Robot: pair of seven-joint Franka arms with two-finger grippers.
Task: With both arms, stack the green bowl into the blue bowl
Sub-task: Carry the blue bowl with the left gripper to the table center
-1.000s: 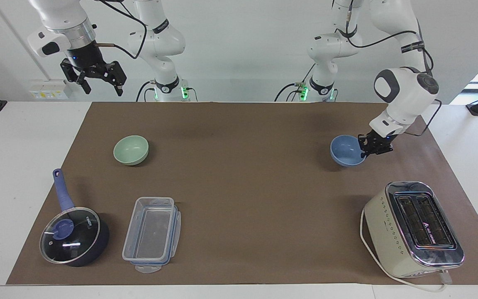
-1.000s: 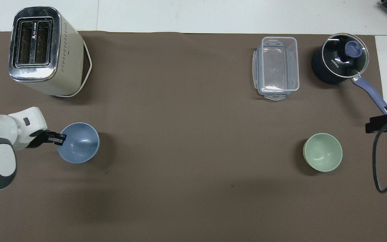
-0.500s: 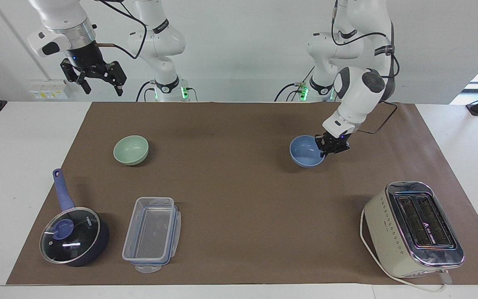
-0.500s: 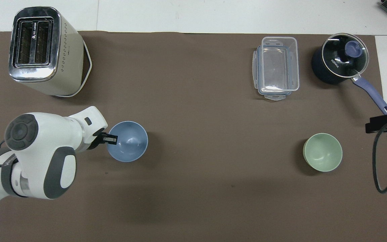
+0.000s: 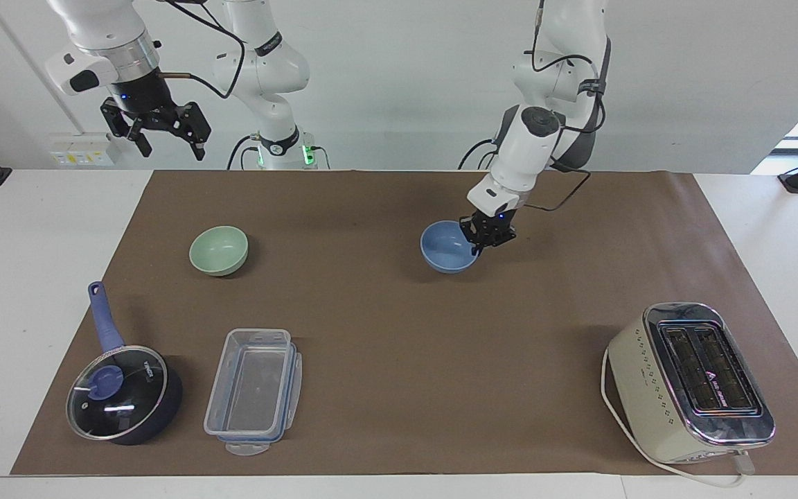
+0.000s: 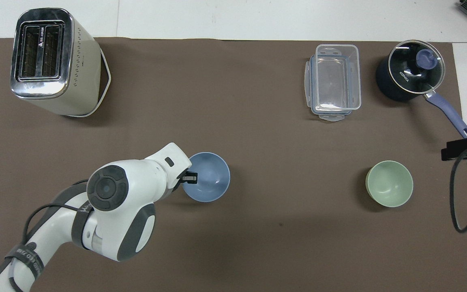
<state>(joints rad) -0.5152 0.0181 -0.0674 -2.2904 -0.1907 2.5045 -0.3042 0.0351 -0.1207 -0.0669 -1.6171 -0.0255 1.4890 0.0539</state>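
Our left gripper [image 5: 480, 244] pinches the blue bowl [image 5: 447, 247] by its rim near mid-table; whether the bowl rests on the brown mat [image 5: 399, 326] we cannot tell. Our right gripper [image 5: 167, 142] waits aloft, fingers spread and empty, well apart from the green bowl [image 5: 218, 250] on the mat.

The blue bowl [image 5: 448, 247] is upright, its rim pinched by the left gripper [image 5: 480, 247]; the green bowl [image 5: 219, 250] sits upright, well apart.
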